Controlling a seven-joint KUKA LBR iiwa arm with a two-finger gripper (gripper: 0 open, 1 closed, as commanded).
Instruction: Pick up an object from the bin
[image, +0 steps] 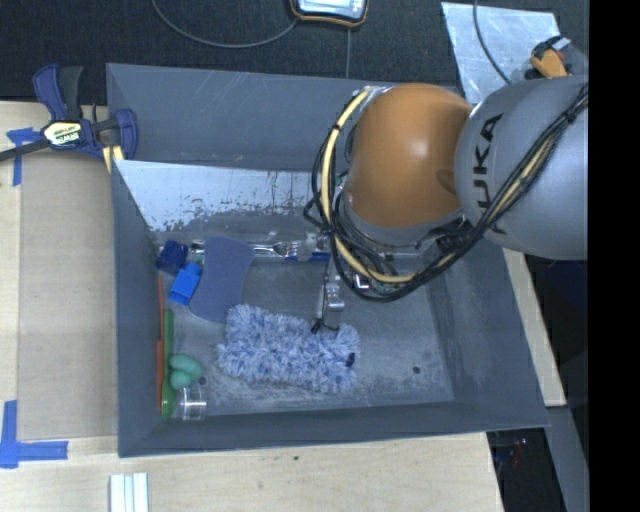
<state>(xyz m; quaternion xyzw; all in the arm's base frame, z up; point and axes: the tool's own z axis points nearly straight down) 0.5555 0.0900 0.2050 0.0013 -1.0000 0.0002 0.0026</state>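
The pincer (323, 322) hung low in the middle of the bin (430, 340), its tip at the upper edge of a fluffy blue cloth (285, 352) that lay along the front of the floor. Tip and cloth looked to be touching or very nearly so, though I could not tell whether the pincer was open or closed, and nothing could be seen held in it. By my reading this was the reach-and-grasp step, with the lift not yet done. The next move likely called for settling into the pile near that edge, closing on a good tuft, then rising straight up so the soft cloth did not slip free.

To the left, well apart from the tip, lay a flat blue-grey sheet (222, 275) whose lower corner sat close to the cloth. Beside it were 2 blue blocks (183, 285), with an orange stick (159, 340), a green lump (183, 372) and a small clear thing (192, 407) along the left wall. A shiny metal piece (285, 247) rested near the back wall. None of these crowded the tip. The main risk seemed to be a shallow pinch catching only loose fibres.
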